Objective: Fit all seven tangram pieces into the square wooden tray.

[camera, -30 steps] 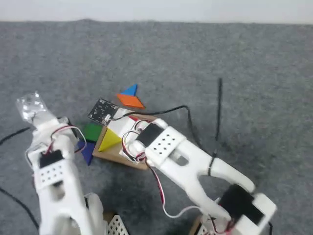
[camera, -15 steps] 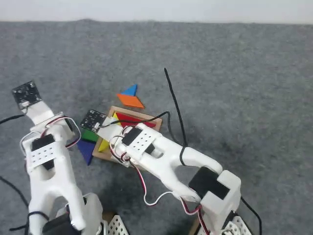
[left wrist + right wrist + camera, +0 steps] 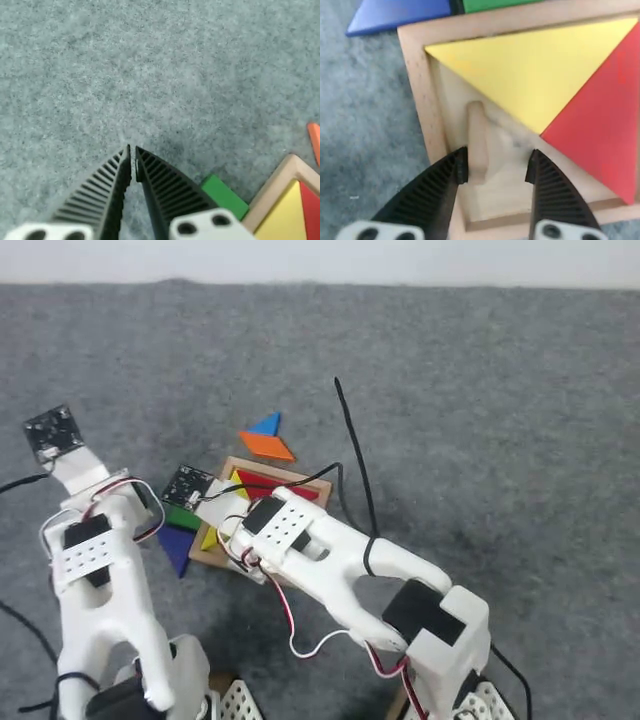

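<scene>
Ok so here's where you're at: your right gripper (image 3: 496,167) is down inside the wooden tray (image 3: 415,105) with its jaws spread wide and not clamped on anything. A pale wood-coloured piece (image 3: 477,142) sits on the tray floor between the fingers, right up against one finger and apart from the other, close to the rim. The yellow triangle (image 3: 535,65) and the red triangle (image 3: 602,135) are both in the tray, flat and edge to edge; the floor under your gripper is bare wood. Just outside the rim the big blue triangle (image 3: 400,12) and the green piece (image 3: 495,4) lie side by side on the grey carpet (image 3: 500,390).

From the high view your right arm (image 3: 320,540) leans over the tray's near side and covers a good chunk of it. The orange parallelogram (image 3: 267,446) and a small blue triangle (image 3: 266,424) lie on the carpet just beyond the tray's far corner, close together — can't tell whether they touch.

Your left gripper (image 3: 132,150) hangs over the carpet with its jaws closed down to a sliver and empty; the green piece is near it, right beside the tray's corner. A black cable (image 3: 352,455) arcs up over the right arm.
</scene>
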You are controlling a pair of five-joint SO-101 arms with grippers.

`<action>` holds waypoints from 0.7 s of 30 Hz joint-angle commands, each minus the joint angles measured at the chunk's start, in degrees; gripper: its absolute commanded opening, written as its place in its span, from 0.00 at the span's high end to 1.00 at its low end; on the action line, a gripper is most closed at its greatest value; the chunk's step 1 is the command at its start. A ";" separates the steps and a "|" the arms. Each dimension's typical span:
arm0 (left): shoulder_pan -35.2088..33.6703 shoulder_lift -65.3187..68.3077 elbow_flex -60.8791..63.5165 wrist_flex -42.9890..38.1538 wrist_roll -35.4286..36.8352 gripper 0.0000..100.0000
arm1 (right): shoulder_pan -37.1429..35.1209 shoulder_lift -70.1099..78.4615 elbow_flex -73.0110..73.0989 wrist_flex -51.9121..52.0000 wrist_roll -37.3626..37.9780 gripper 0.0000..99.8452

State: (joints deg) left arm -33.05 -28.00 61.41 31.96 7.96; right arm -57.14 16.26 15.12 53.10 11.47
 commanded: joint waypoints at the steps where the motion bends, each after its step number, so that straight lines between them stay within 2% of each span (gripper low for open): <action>1: -0.18 -0.09 -2.77 0.35 0.44 0.99 | 0.66 -4.79 -2.81 1.71 0.62 0.79; 9: -0.18 -0.26 -2.77 0.44 0.44 0.99 | 5.93 -9.10 -2.81 2.51 0.35 0.79; 18: -0.18 -0.26 -2.68 0.44 0.35 0.99 | 6.90 -9.01 -1.67 -0.31 0.35 0.80; 21: -0.18 -0.26 -2.68 0.44 0.26 0.99 | 6.90 -9.63 -1.41 -0.04 0.35 0.91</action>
State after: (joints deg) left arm -33.05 -28.00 61.41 31.96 7.96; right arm -51.25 11.16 15.12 53.71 11.47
